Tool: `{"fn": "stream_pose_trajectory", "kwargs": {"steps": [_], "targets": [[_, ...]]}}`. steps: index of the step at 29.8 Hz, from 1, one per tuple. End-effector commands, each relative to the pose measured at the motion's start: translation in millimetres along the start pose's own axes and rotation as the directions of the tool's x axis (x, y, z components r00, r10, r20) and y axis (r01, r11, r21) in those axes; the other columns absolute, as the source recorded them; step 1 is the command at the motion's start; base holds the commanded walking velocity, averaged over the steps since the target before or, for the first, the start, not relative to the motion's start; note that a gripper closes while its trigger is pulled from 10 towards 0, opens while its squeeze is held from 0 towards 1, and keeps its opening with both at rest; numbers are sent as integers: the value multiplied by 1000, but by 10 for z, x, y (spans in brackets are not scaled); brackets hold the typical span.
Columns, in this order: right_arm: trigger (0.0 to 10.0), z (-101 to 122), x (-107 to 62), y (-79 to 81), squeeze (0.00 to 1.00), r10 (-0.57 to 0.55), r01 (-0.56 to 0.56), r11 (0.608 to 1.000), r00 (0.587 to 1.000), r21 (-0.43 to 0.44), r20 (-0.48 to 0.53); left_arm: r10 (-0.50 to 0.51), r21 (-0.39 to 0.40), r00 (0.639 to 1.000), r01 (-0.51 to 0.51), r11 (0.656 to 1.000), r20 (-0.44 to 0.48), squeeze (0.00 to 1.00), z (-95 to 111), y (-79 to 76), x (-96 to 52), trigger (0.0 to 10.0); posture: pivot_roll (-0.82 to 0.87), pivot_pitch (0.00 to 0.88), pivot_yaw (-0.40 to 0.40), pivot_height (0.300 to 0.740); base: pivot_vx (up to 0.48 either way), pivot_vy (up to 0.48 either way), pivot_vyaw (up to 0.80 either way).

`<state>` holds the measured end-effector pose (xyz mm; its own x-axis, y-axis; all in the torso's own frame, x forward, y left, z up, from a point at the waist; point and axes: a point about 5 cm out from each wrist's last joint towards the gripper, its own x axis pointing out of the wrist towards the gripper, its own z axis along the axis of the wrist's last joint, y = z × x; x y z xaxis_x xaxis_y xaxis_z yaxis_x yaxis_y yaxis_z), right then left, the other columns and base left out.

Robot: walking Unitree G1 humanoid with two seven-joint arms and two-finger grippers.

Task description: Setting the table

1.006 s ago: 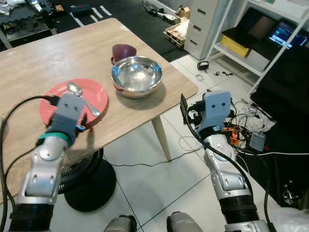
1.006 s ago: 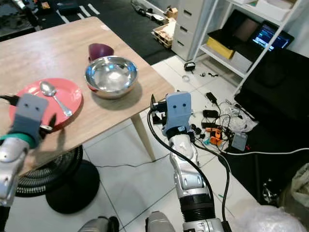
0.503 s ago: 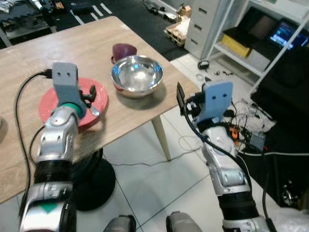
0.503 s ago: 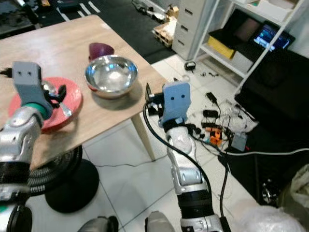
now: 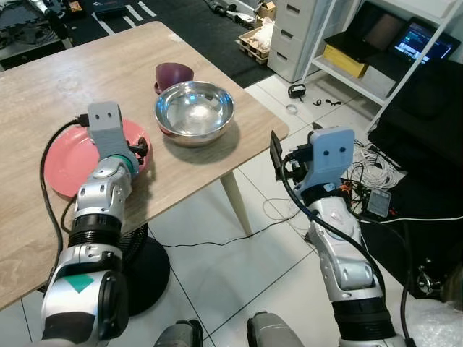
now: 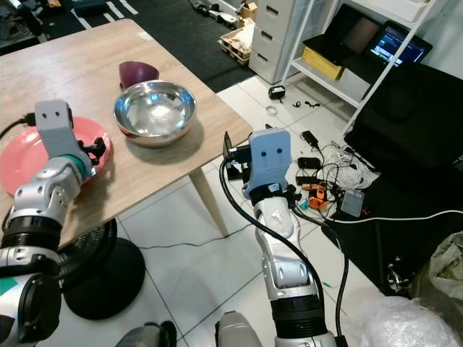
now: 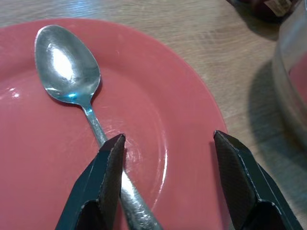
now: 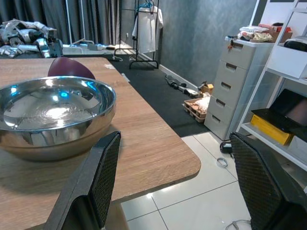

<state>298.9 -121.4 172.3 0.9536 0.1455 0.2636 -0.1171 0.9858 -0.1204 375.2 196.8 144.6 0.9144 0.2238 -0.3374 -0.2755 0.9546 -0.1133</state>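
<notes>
I can't read any text, brand, number or sign from here. The small label on the dark object at the edge of the left wrist view is too blurred for me to make out. The lit screen on the shelf shows only blue-green patches, with no letters I can resolve. The green diamond mark on my left arm carries no writing that I can see.
</notes>
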Motion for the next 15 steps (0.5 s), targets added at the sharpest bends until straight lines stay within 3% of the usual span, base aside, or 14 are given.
{"fn": "stream_pose_trajectory", "kwargs": {"steps": [1,5,6,8,15], "targets": [[10000,-4,-20,-7,0,0,0,1000,1000,-5,-12,52,18,998,-52,998,-30,0,-52,-3,3,10000,-166,69,76,740,0,0,0],[10000,-13,-42,-9,0,-1,0,1000,1000,-6,-22,102,33,994,-100,994,-41,0,-87,-29,11,10000,-166,70,76,740,0,0,0],[10000,-20,-51,-5,0,1,-1,1000,1000,-7,-27,133,-24,987,-136,990,-94,0,-178,-8,20,10000,-167,72,75,740,0,0,0],[10000,-21,-52,-4,0,2,-2,1000,1000,-7,-29,152,-38,982,-157,987,-108,0,-203,12,22,10000,-167,72,75,740,0,0,0],[10000,-26,-55,-6,0,3,-3,1000,999,-9,-33,207,-30,973,-211,977,-102,0,-194,87,29,10000,-163,71,72,740,0,0,0]]}}
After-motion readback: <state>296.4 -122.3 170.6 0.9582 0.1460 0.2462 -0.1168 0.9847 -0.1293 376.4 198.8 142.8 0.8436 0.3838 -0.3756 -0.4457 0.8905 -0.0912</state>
